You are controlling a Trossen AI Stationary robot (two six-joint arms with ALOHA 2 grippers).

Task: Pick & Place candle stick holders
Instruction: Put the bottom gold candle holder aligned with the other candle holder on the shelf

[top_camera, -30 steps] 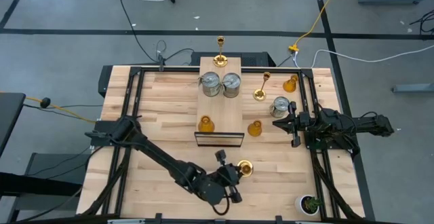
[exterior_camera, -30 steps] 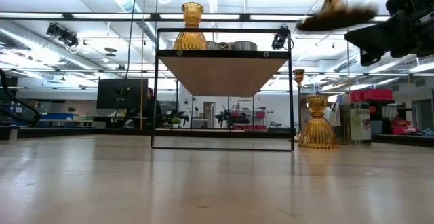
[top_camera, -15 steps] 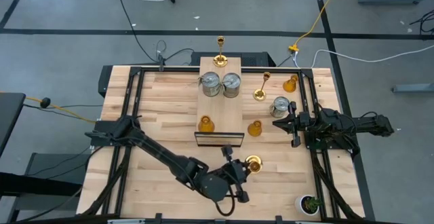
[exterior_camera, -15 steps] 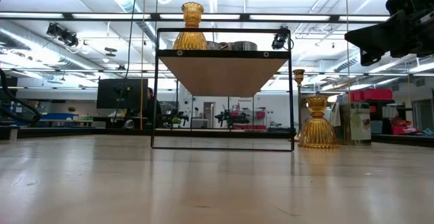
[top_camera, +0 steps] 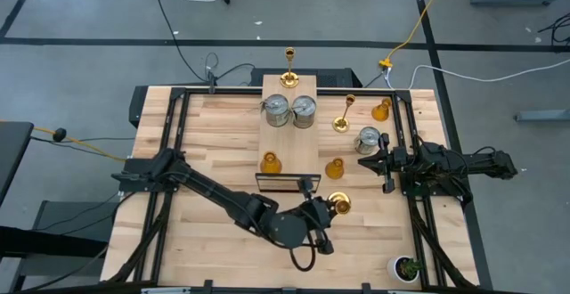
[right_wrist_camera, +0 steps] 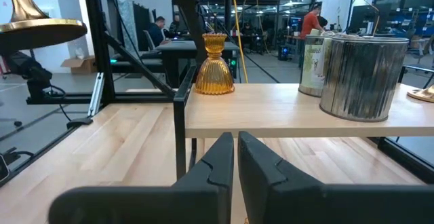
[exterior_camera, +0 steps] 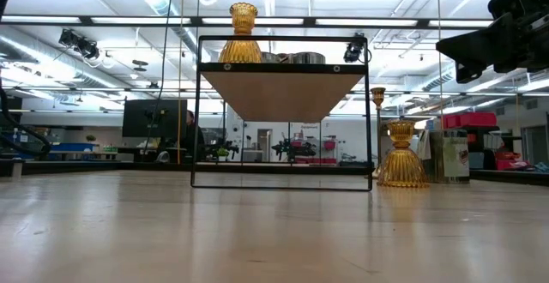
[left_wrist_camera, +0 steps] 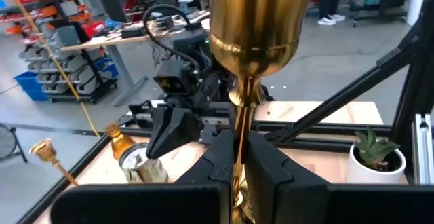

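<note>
My left gripper (top_camera: 322, 210) is shut on a slender gold candlestick (top_camera: 337, 205), held in the air just near-right of the raised black-framed shelf (top_camera: 289, 180). The candlestick's round base also shows in the right wrist view (right_wrist_camera: 37, 26). On the shelf stand two silver cans (top_camera: 291, 110), a gold candlestick (top_camera: 289, 78) and an amber holder (top_camera: 270, 162). On the table stand an amber holder (top_camera: 335, 168), a tilted gold candlestick (top_camera: 343, 116), a silver can (top_camera: 368, 139) and another amber holder (top_camera: 381, 110). My right gripper (top_camera: 367, 162) is shut and empty by that can. My left gripper pinches the candlestick's thin stem (left_wrist_camera: 239, 132) between its two fingers, high up below the cup. The fingers come at it roughly level, from the table's left and near side, and lie across the stem. The candlestick stands upright, cup end (left_wrist_camera: 254, 20) up, lifted clear of the table.
A small green potted plant (top_camera: 408, 267) stands at the near right corner. Black frame rails (top_camera: 419, 214) run along the table's sides. Bare wood lies left of the shelf and along the near edge.
My left gripper has carried the gold candlestick toward the table's right and far edges, closer to the shelf's near right corner. The candlestick has risen out of the top of the low view. My right arm has kept still.
</note>
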